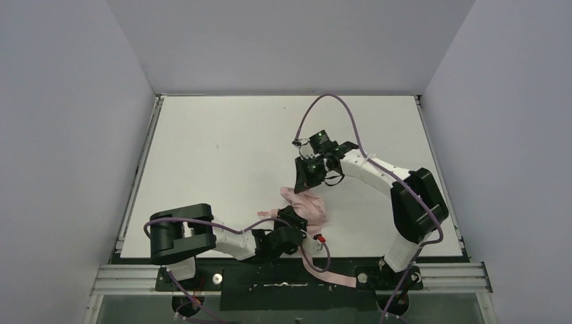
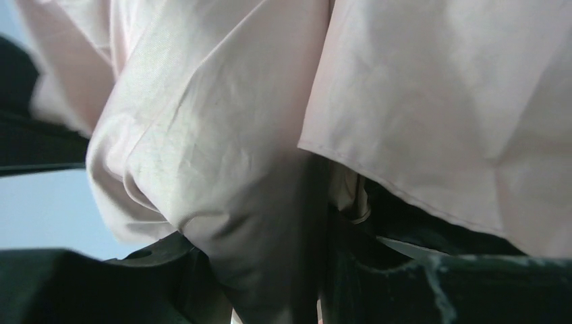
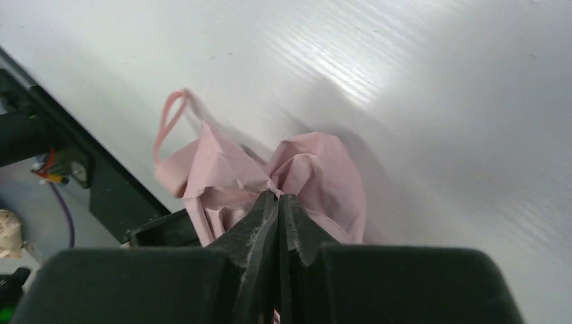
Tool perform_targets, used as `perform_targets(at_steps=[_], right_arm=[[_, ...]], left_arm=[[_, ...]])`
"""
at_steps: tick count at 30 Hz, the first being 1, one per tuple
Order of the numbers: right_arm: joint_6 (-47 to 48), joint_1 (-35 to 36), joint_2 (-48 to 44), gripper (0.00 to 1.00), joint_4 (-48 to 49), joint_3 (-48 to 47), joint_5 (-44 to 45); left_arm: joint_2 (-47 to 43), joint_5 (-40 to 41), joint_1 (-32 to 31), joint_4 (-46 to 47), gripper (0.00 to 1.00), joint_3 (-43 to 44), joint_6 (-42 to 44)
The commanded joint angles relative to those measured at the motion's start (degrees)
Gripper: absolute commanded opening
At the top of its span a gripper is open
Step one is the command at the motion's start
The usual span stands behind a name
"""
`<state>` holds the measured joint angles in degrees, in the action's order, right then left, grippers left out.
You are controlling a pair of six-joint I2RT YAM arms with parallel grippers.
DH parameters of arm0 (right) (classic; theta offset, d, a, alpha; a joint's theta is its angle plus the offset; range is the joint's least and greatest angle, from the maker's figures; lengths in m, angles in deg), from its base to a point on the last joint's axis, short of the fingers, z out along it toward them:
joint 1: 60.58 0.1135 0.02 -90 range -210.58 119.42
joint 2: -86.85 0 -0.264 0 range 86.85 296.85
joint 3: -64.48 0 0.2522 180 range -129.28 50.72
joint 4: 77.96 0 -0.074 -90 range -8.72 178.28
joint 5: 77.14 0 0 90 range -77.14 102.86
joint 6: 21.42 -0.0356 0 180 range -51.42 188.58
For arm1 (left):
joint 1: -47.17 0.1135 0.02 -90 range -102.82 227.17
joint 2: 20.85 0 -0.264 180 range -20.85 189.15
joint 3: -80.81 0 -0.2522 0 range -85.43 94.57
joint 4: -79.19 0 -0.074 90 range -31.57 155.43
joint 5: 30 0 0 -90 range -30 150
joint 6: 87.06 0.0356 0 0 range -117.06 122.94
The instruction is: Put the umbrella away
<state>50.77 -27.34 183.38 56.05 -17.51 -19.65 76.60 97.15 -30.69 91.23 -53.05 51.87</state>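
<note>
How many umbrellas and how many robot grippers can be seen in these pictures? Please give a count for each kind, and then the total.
Umbrellas: 1, the pale pink folding fabric umbrella
Black two-finger grippers: 2, the left gripper and the right gripper
Total: 3

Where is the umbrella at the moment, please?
In the top view the umbrella lies crumpled near the table's front edge, about mid-width, between the left gripper and the right gripper.
</note>
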Motion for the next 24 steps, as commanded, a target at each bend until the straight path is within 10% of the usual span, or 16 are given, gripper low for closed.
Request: perform_targets(at_steps=[1, 12, 24], right_arm=[[0.9, -0.1, 3.6, 0.01, 5.2, -0.6, 9.6], [8.3, -11.1, -18.4, 0.84, -4.6, -0.1, 9.8], [0.1, -9.9, -36.6, 1.0, -5.7, 20.3, -0.1]], left_arm=[[1.4, -3.2, -2.1, -1.6, 0.0, -1.1, 1.6], [0.6, -3.1, -2.4, -2.4, 0.0, -1.6, 0.0], [0.0, -4.6, -2.4, -3.8, 0.0, -1.4, -0.6]])
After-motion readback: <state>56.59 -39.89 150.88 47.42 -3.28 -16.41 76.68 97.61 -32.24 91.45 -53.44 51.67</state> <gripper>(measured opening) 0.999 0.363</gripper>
